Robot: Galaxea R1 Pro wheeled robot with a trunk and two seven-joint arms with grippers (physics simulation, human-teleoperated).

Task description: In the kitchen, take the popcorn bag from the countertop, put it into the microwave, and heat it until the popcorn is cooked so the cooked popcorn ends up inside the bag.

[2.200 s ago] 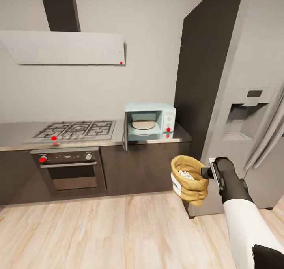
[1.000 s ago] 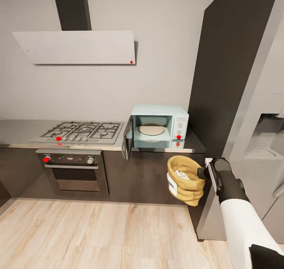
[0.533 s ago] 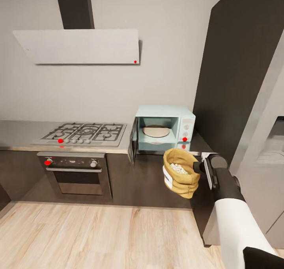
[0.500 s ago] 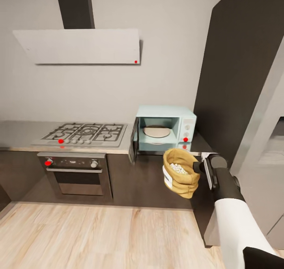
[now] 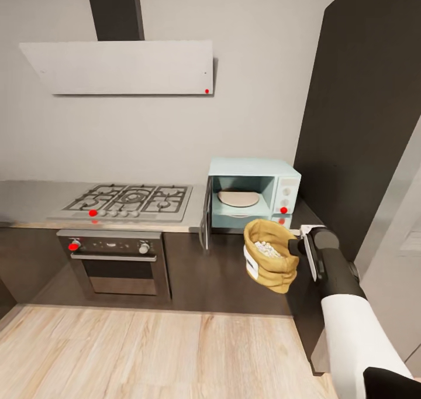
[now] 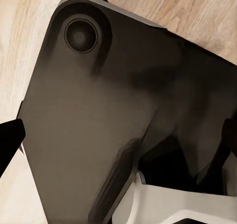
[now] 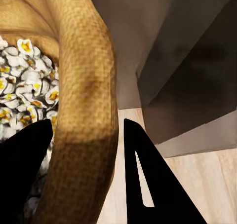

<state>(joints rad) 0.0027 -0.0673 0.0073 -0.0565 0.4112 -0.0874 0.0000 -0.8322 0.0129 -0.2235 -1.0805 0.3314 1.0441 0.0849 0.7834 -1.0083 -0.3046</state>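
Fingers of right gripper clamped on rolled rim of bag, one inside, one outside. Mustard-tan woven sack with white label band, hanging right of centre in head view, clear of floor. Heaped inside: popcorn, whitish with yellow centres. Beyond, at centre right: pale mint microwave on grey countertop, door swung open, round plate inside. Left of it, hob above oven. Upper left: hood. Left gripper: finger state impossible to tell.
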